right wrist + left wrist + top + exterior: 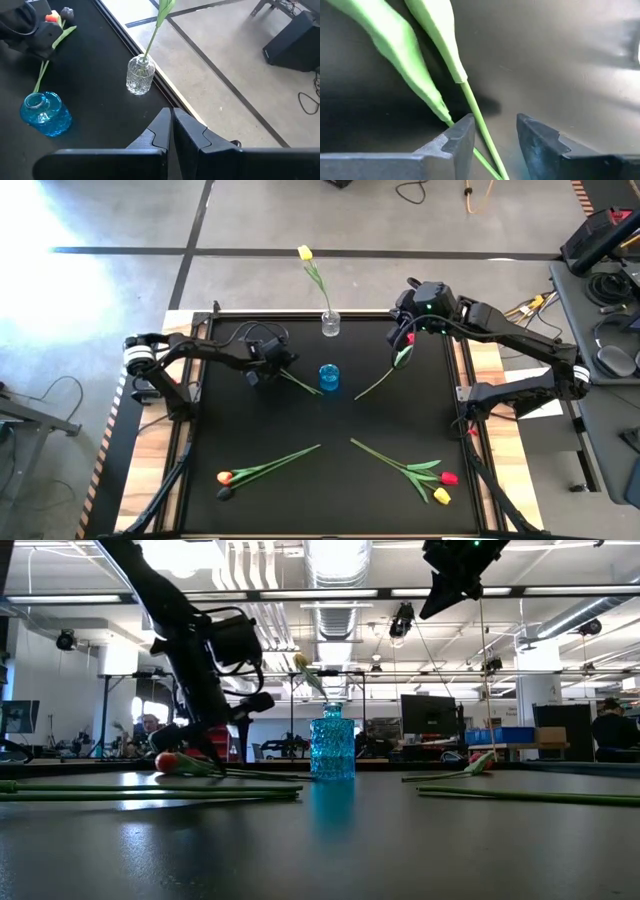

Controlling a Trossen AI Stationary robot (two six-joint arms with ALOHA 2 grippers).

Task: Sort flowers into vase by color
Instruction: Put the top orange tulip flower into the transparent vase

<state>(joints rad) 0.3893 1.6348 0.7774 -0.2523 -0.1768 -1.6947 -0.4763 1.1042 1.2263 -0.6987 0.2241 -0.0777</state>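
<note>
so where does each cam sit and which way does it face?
High: above the table, down at a slant; both arms, clear vase, blue vase.
Low: table height, level into the room; blue vase, arms from above.
Left wrist: past left gripper, open around a green stem.
Right wrist: past shut right gripper, down at both vases.
Shared: the blue vase, in high, low and right wrist.

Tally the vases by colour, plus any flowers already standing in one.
Clear vase: 1
Blue vase: 1
Flowers standing in a vase: 1, the yellow tulip in the clear vase
Total: 3
</note>
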